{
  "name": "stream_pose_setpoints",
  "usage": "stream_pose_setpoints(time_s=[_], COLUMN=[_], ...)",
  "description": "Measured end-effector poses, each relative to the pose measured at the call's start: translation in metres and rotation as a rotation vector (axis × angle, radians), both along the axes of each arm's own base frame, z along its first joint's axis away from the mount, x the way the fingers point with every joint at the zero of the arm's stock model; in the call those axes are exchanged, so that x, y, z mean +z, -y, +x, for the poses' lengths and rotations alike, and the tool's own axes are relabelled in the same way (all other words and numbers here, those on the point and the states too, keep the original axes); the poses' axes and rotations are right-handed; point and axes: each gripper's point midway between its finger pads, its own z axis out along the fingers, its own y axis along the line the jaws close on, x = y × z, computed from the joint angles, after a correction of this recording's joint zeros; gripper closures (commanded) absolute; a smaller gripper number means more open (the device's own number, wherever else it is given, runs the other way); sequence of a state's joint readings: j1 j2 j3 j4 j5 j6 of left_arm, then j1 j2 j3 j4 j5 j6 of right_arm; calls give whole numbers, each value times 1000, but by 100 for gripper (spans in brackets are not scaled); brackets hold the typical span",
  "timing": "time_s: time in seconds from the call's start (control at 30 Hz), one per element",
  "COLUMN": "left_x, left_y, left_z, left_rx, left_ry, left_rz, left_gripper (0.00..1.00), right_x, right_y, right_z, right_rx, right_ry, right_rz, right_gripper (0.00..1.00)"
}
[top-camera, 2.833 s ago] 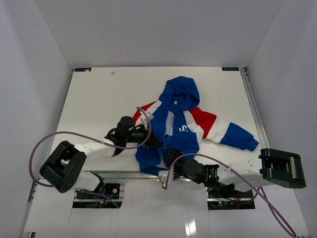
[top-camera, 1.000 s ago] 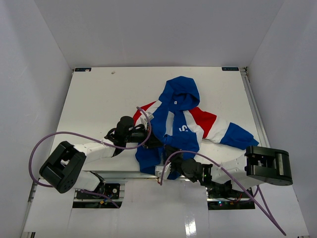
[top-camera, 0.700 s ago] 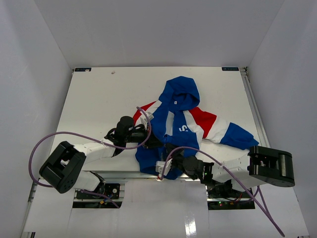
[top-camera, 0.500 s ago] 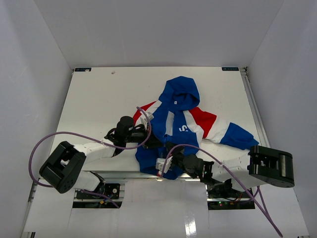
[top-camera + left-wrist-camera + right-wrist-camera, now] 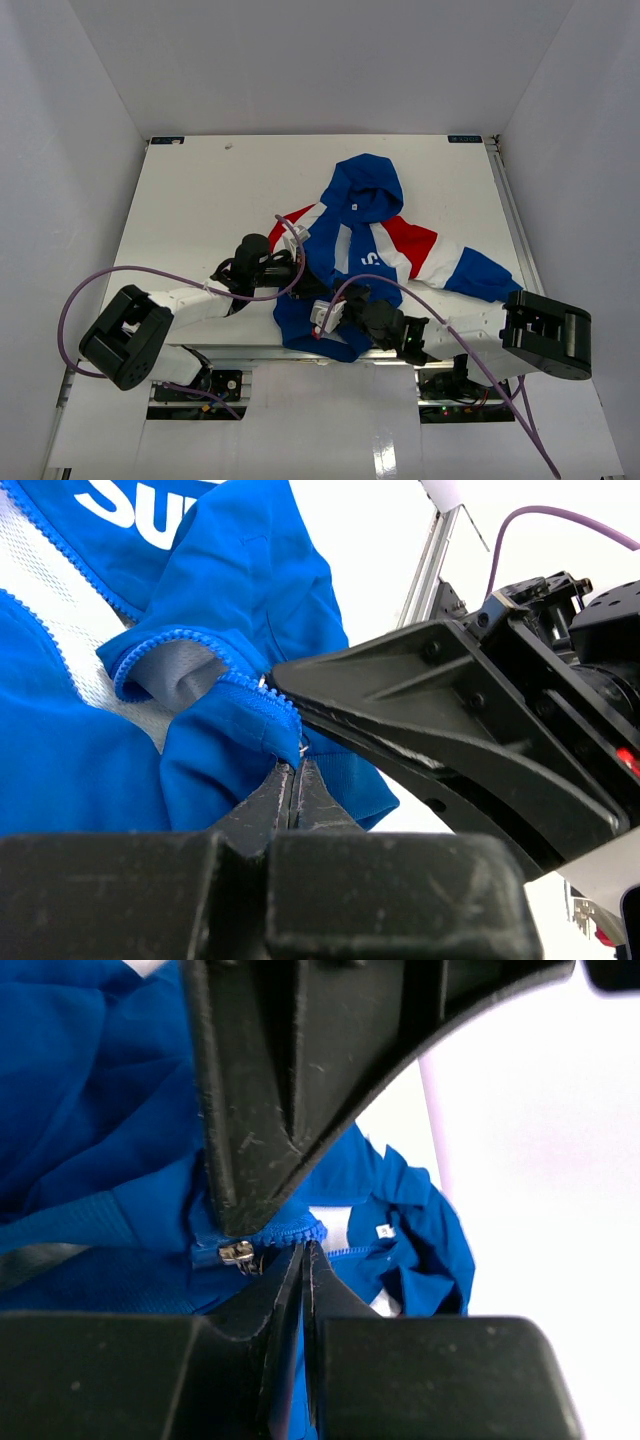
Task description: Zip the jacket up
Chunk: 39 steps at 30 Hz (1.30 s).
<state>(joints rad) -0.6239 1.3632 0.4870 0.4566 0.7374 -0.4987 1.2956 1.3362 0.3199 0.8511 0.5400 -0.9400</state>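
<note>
The blue jacket (image 5: 365, 235) lies open on the white table, hood to the far side, red and white sleeves spread out. My left gripper (image 5: 306, 281) is shut on the blue hem fabric by the bottom of the zip (image 5: 291, 763). My right gripper (image 5: 333, 306) is shut on the blue zipper edge (image 5: 305, 1248), pressed close against the left gripper's finger (image 5: 270, 1090). A silver zipper slider (image 5: 237, 1254) sits just left of the right gripper's tips. White lining (image 5: 70, 630) and white lettering (image 5: 120, 500) show in the left wrist view.
The table's (image 5: 200, 190) near edge and metal rail (image 5: 425, 565) lie right by the jacket's hem. Purple cables (image 5: 120, 275) loop over both arms. White walls close in the table on three sides.
</note>
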Motion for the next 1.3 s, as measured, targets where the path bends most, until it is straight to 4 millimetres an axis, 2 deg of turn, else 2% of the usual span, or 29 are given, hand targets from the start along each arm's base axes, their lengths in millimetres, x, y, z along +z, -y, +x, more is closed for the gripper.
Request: stream_pose_setpoints(time_s=[0.27, 0.47, 0.6, 0.67, 0.8, 0.83, 0.93, 1.0, 1.1, 1.2, 1.3], left_x=[4, 2, 2, 2, 2, 2, 2, 2, 2, 1, 1], left_y=[1, 1, 1, 1, 1, 1, 1, 1, 1, 1, 1], left_z=[5, 1, 0, 0, 0, 0, 0, 0, 0, 0, 0], left_rx=[17, 1, -3, -4, -4, -5, -5, -5, -5, -5, -6], left_ry=[26, 12, 11, 11, 10, 10, 10, 9, 8, 7, 6], left_rz=[-11, -8, -9, -9, -9, -8, -9, -9, -8, -7, -7], left_gripper=[100, 100, 100, 100, 100, 100, 100, 100, 100, 100, 100], right_x=[2, 7, 16, 19, 18, 21, 49, 69, 86, 83, 54], right_y=[7, 29, 32, 30, 25, 23, 13, 9, 5, 2, 1], right_z=[15, 39, 40, 38, 34, 33, 26, 13, -7, -20, -30], right_rx=[-78, -214, -230, -229, -259, -267, -250, -200, -105, -43, -35], right_ry=[-57, -132, -203, -240, -393, -445, -582, -667, -776, -878, -989], right_rz=[63, 147, 241, 281, 369, 397, 541, 635, 708, 720, 659], right_gripper=[92, 92, 92, 90, 68, 66, 65, 64, 64, 63, 62])
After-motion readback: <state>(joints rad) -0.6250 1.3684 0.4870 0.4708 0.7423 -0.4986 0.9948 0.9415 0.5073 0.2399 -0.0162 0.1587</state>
